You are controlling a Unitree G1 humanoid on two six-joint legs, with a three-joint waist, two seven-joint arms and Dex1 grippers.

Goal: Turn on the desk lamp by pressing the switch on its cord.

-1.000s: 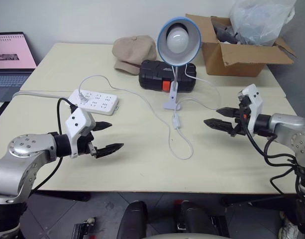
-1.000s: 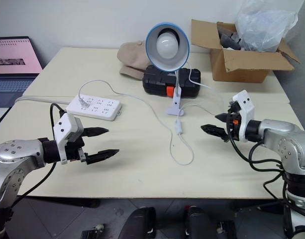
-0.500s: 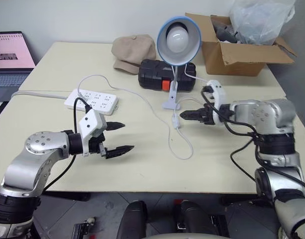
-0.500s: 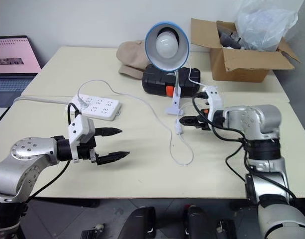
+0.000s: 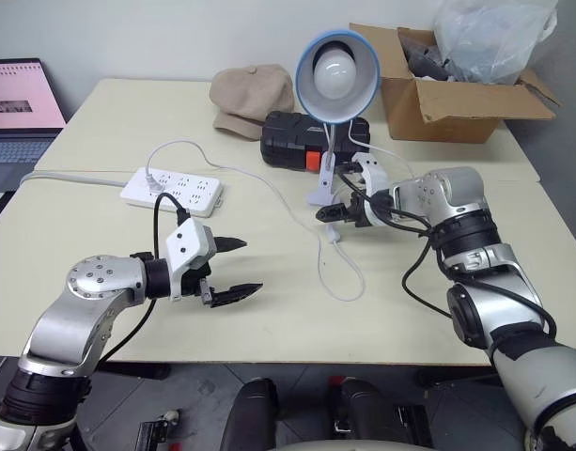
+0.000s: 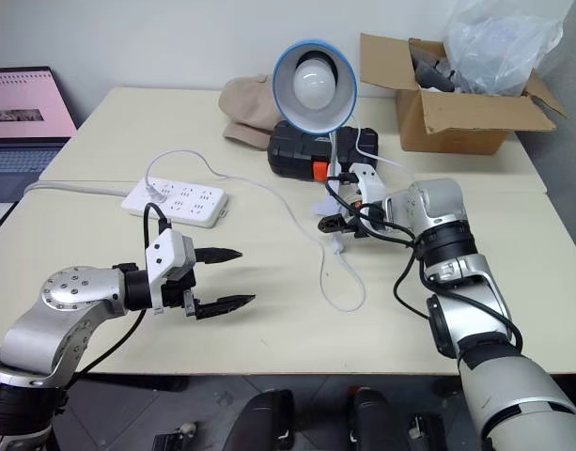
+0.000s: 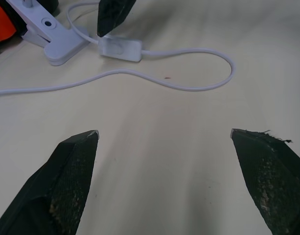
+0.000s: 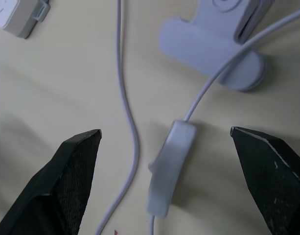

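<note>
Both grippers open and empty over the table point(image 5: 81, 122); the switch lies unpressed near the lamp's clip.

Left to right: the left gripper point(image 5: 233, 267) hovers with jaws spread wide, holding nothing; the power strip point(image 5: 172, 188) lies behind it. The cord point(image 5: 349, 282) loops forward from the lamp point(image 5: 336, 66). The right gripper point(image 5: 331, 211) sits just above the switch point(image 8: 170, 164), jaws wide. Its wrist view shows the switch lying between the fingers, untouched; the left wrist view shows one right fingertip point(image 7: 112, 13) just beside the switch.
</note>
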